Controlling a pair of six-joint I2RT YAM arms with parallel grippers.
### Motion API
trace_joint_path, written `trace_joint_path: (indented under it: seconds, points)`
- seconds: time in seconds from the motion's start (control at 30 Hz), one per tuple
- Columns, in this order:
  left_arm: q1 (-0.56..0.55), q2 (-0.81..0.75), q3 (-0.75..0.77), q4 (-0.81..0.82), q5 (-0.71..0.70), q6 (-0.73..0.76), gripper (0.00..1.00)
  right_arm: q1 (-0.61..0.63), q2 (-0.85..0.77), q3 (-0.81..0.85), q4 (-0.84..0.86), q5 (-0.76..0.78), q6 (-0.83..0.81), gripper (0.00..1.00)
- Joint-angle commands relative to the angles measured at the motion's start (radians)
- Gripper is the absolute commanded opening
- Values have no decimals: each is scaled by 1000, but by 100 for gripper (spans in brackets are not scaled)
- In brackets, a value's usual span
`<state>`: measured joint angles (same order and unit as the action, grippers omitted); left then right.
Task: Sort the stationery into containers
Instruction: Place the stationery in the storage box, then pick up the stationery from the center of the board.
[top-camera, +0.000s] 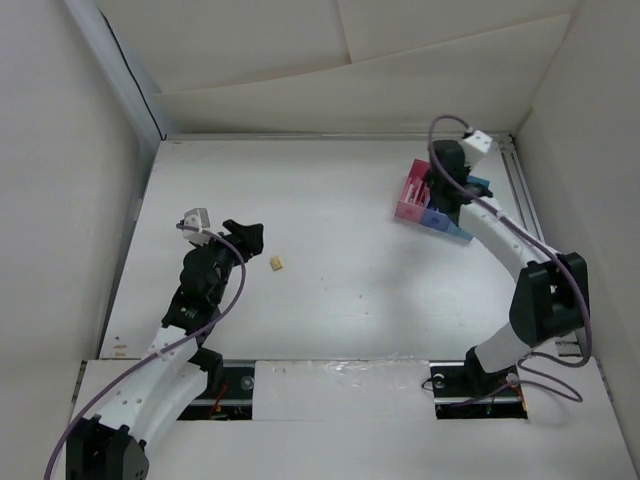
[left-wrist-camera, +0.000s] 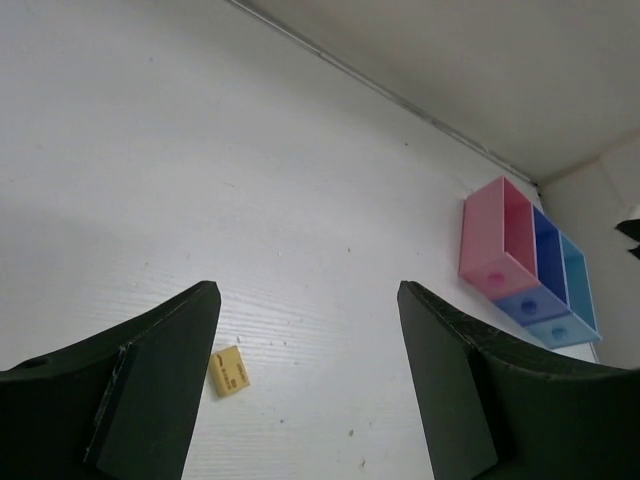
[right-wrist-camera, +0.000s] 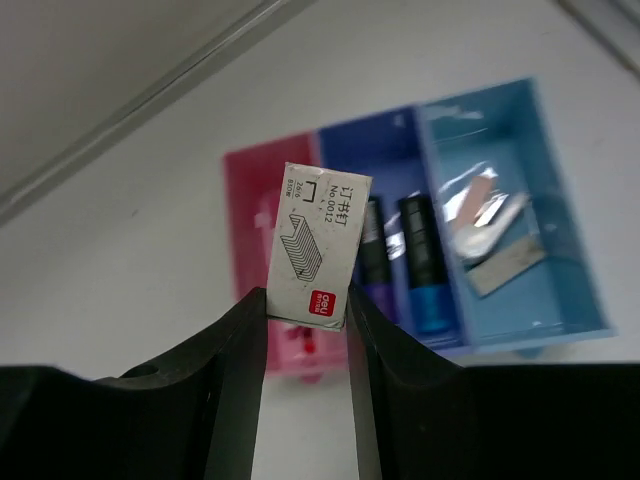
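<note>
Our right claw (right-wrist-camera: 305, 308) is closed on the lower end of a small white box of staples (right-wrist-camera: 320, 240) and holds it upright over the tray of three bins (right-wrist-camera: 245, 205), before the pink and dark blue ones. In the dark blue bin lie markers (right-wrist-camera: 420, 260). Our left claw (left-wrist-camera: 308, 295) stands open and holds nothing. A yellow block (left-wrist-camera: 229, 370) lies on the worktop (left-wrist-camera: 200, 150) near one of its fingers, well apart from the tray.

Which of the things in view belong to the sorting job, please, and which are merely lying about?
Job: white-and-red cardboard staple box in right gripper; small yellow eraser block; pink, dark-blue and light-blue plastic bin tray; dark marker sticks already binned.
Incidental: purple arm cables; white table.
</note>
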<state>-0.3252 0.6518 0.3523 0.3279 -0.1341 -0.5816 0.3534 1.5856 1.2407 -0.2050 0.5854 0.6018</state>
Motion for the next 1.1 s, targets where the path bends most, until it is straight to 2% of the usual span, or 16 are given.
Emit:
trace_joint_path:
  seconds: [0.0, 0.23, 0.37, 0.43, 0.53, 0.63, 0.77, 0.83, 0.93, 0.97, 1.0, 1.03, 1.07]
  points:
    - [-3, 15, 57, 77, 74, 20, 69, -103, -18, -44, -56, 22, 1, 14]
    - [-3, 34, 57, 97, 85, 20, 69, -283, -7, -103, -43, -19, 41, 14]
    - [-3, 34, 57, 97, 85, 20, 69, -297, 14, -113, -33, -26, 59, 17]
    - [-3, 34, 57, 97, 85, 20, 69, -297, 14, -122, -33, -16, 59, 38]
    - [-3, 34, 57, 97, 85, 20, 69, -297, -10, -132, -22, -28, 59, 61]
    - [-3, 34, 57, 97, 85, 20, 69, -272, -36, -132, -13, -39, 49, 65]
    - [-3, 34, 57, 97, 85, 20, 69, -228, -67, -121, -22, -39, 39, 65]
    - [-3, 34, 57, 97, 76, 20, 69, -165, -82, -121, -22, -61, 27, 59]
    - [-3, 25, 57, 86, 67, 20, 69, -7, -84, -130, 18, -177, -22, 42]
    - [-3, 25, 57, 74, 67, 20, 69, 43, -53, -130, 33, -209, -33, 35]
    - [-3, 11, 57, 74, 51, 20, 69, 97, -32, -116, 42, -238, -60, 23]
    - [-3, 2, 57, 65, 33, 20, 67, 207, -4, -106, 53, -275, -71, 18]
    - [-3, -23, 57, 65, 24, 20, 67, 264, 26, -75, 53, -276, -71, 12]
